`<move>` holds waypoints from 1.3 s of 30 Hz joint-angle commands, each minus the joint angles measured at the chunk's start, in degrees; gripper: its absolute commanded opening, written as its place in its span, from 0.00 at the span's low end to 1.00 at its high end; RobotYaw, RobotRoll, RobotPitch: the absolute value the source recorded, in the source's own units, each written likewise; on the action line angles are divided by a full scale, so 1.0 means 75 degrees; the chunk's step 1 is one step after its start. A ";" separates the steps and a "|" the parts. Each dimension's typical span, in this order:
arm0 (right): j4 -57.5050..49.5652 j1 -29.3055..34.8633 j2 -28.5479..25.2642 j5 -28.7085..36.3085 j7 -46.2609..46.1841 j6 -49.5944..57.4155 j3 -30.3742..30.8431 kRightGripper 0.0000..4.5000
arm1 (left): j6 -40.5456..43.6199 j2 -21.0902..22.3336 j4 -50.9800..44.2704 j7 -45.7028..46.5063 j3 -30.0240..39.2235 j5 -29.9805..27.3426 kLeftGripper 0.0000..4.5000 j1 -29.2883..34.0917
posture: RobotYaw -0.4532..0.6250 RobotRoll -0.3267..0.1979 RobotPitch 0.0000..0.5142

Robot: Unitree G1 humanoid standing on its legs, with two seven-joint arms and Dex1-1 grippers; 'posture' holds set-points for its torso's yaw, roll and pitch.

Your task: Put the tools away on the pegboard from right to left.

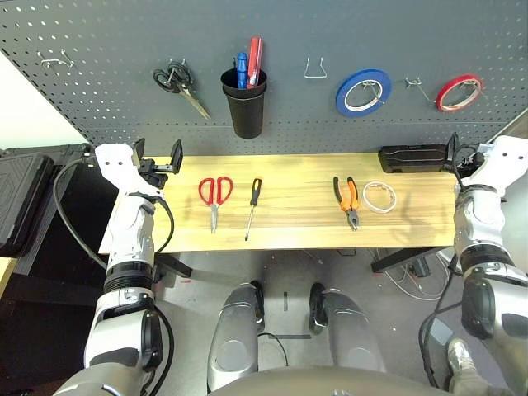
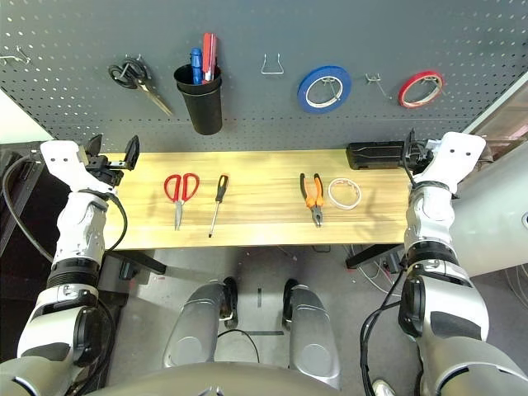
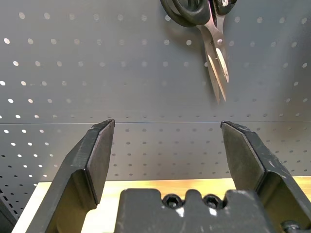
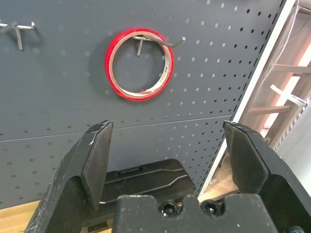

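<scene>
**Four tools waiting in a row, both grippers parked wide at the table's ends**

From the head camera, the tools are lying side by side on the wooden table (image 1: 289, 223), handles pointing toward the pegboard (image 1: 99, 49) at 12 o'clock, probably so each can be gripped and lifted straight up to a hook. Furthest toward 3 o'clock is the white tape roll (image 1: 379, 197), with the pliers (image 1: 349, 200) just beside it. The screwdriver (image 1: 252, 206) and the red scissors (image 1: 214, 196) are lying further toward 9 o'clock, well apart from that pair. Working right to left, the tape looks first in line, and a bare hook (image 1: 416, 85) is hanging between the blue tape (image 1: 363, 91) and the red tape (image 1: 459, 91). Another empty hook (image 1: 314, 69) is sitting above the pliers, and the black cup (image 1: 245, 103) is already holding pens, likely the screwdriver's home. A black case (image 1: 417, 157) is resting at the table's back edge near the right arm.

In the left wrist view, the left gripper (image 3: 167, 150) is facing the pegboard with its fingers spread apart and nothing between them; black scissors (image 3: 211, 43) are hanging at its 1 o'clock.

In the right wrist view, the right gripper (image 4: 165, 150) is likewise standing open and empty, pointing at the red tape on its hook, with the case below it.
</scene>
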 commanded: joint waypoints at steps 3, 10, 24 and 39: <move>-0.0018 0.0221 -0.0019 -0.0020 0.0010 -0.0131 -0.0013 1.00 | 0.0006 -0.0100 0.0074 -0.0008 -0.0048 0.0004 0.99 0.0034 | 0.57 0.62 0.31; -0.0094 0.0245 -0.0155 -0.0033 0.0124 0.0347 0.0040 1.00 | 0.0151 -0.0186 -0.0064 -0.0214 -0.0229 0.0001 0.99 0.0057 | 0.56 0.62 0.32; -0.0084 0.0295 -0.1444 -0.0049 0.2284 0.3017 0.0460 1.00 | 0.1513 -0.0278 -0.1572 -0.2252 -0.1625 -0.0074 0.99 0.0446 | 0.51 0.62 0.36; 0.0040 0.0173 -0.2215 -0.1137 0.4982 0.3287 0.1908 1.00 | 0.1814 -0.0255 -0.2244 -0.3595 -0.3206 0.0489 0.99 0.0807 | 0.52 0.62 0.40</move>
